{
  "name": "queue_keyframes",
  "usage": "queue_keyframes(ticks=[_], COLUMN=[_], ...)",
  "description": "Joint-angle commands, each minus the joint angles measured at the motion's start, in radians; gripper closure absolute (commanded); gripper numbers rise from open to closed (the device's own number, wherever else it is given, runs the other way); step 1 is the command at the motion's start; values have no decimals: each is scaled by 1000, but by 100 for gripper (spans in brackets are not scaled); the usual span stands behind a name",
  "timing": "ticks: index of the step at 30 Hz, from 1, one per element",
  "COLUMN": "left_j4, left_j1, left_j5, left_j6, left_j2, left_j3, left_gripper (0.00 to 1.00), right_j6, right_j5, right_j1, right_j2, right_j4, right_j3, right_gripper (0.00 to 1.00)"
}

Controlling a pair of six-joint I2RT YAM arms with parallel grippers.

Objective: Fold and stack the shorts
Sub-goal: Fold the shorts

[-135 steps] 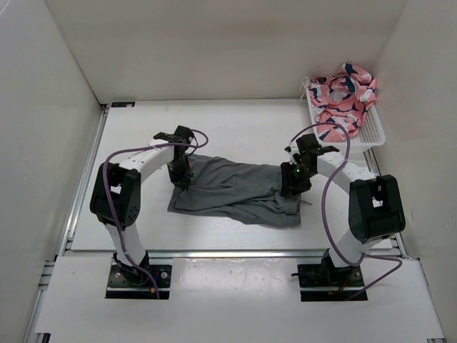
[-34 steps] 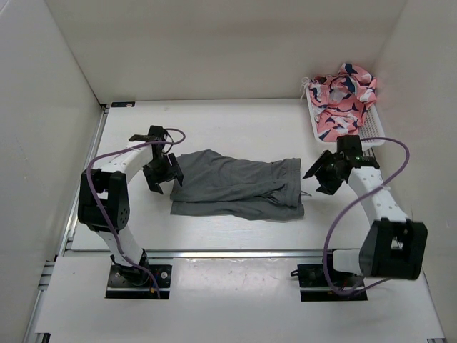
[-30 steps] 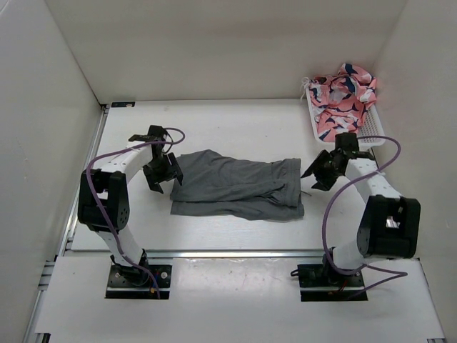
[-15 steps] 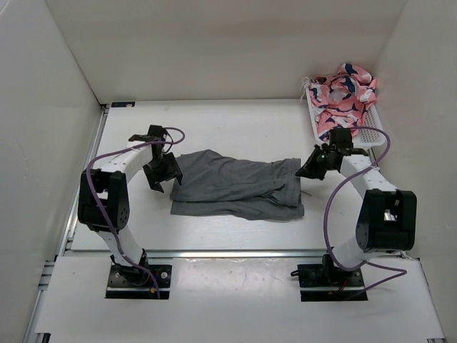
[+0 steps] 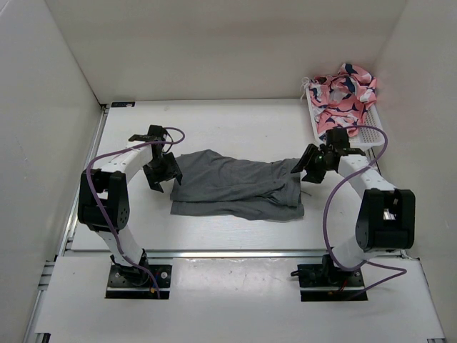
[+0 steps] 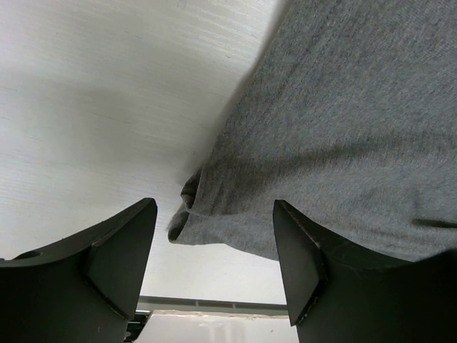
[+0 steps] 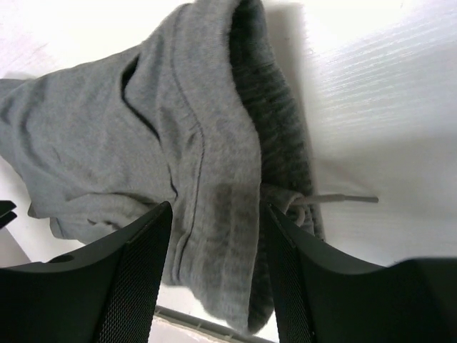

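A white table [image 5: 235,128] inside white walls carries the shorts [image 5: 228,187] at its middle, long axis left to right, waistband rightward, legs leftward. A basket [image 5: 373,133] of pink patterned cloth [image 5: 344,96] sits far right. The left gripper [image 5: 158,179] gapes wide over the leg end and the right gripper [image 5: 305,166] over the waistband, near a drawstring [image 7: 343,199].

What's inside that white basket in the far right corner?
A crumpled pink cloth with dark and white patches fills the white basket, heaped above its rim. Anything beneath the cloth is covered, so whether more garments lie there cannot be seen.
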Motion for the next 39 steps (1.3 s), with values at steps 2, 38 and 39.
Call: queue_keyframes(ticks=[2,38,39], left_j4=[13,3,3], left_j1=[-4,14,14], left_j5=[-16,-16,-16], left_j6=[0,0,0], left_j2=[-19,-49,-49], left_j3=[32,32,32], left_gripper=[23,23,23], right_j6=[34,-51,-50], right_j5=[-62,75,75], right_j1=[1,99,99], right_j2=[45,-280,-267], right_j4=[55,-361,-361], right_j3=[2,-201,-201], right_gripper=[42,100,100])
